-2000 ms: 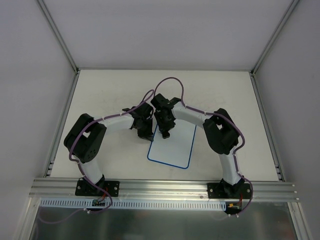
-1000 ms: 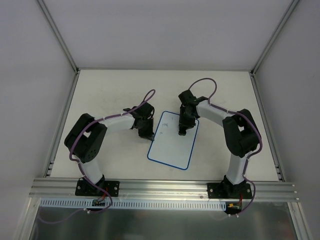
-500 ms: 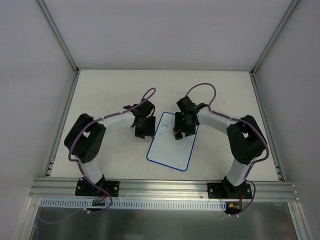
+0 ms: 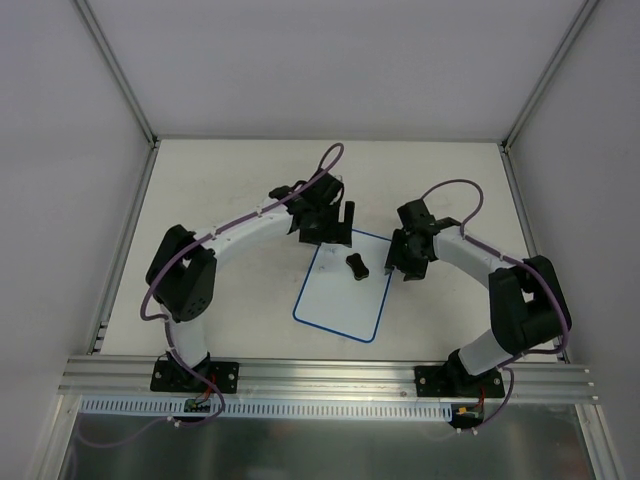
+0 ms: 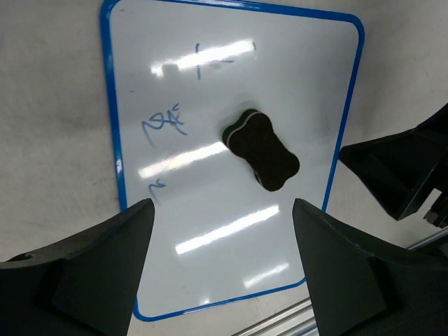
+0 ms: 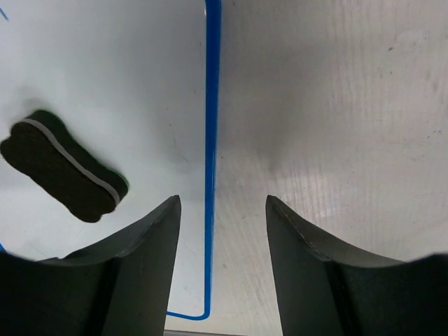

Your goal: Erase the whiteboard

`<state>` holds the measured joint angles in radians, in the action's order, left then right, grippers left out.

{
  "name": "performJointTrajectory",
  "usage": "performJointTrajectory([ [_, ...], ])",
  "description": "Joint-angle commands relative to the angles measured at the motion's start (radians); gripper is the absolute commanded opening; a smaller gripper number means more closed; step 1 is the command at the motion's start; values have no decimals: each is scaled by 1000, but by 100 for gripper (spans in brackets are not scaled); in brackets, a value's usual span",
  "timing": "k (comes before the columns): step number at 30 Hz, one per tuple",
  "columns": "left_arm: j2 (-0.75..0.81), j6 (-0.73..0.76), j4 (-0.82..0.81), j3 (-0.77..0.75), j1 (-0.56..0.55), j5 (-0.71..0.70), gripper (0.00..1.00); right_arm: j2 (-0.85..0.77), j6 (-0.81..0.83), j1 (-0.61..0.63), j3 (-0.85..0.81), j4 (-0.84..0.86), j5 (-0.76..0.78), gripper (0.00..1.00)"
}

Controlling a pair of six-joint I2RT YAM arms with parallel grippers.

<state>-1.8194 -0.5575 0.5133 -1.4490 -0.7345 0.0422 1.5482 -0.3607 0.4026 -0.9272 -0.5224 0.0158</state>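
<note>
I'm hovering left gripper (image 4: 325, 232) at twelve o'clock, right gripper (image 4: 405, 262) at three, both spread empty; grabbing the loose black peanut-shaped eraser (image 4: 357, 267) risks shoving the blue-rimmed white whiteboard (image 4: 335, 305).

Eraser left on the board, both arms moved away.
The eraser (image 4: 357, 266), before under my right gripper (image 4: 403, 268), now lies free on the board (image 4: 335, 305); this gripper has gone to the right rim and stands open. My left gripper (image 4: 335, 235) has left the board's left edge and now hangs open at the far edge.
</note>
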Motion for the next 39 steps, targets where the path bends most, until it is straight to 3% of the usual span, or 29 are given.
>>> performJointTrajectory([
  [1,-67,-2,48,-66,-34,-25,80,-17,-38,-14,28,48,-50,54],
  [11,-195,7,56,-172,-112,-82,74,32,-64,-25,54,120,-76,39],
  [23,-281,-50,59,-202,-126,-62,69,78,-75,-28,82,174,-97,33],
  [30,-320,-68,65,-205,-131,-45,63,72,-64,-27,94,174,-71,19],
  [36,-333,-73,67,-224,-134,-45,63,85,-61,-27,100,174,-73,13],
  [39,-339,-68,74,-222,-134,-47,55,92,-57,-27,100,174,-73,12],
])
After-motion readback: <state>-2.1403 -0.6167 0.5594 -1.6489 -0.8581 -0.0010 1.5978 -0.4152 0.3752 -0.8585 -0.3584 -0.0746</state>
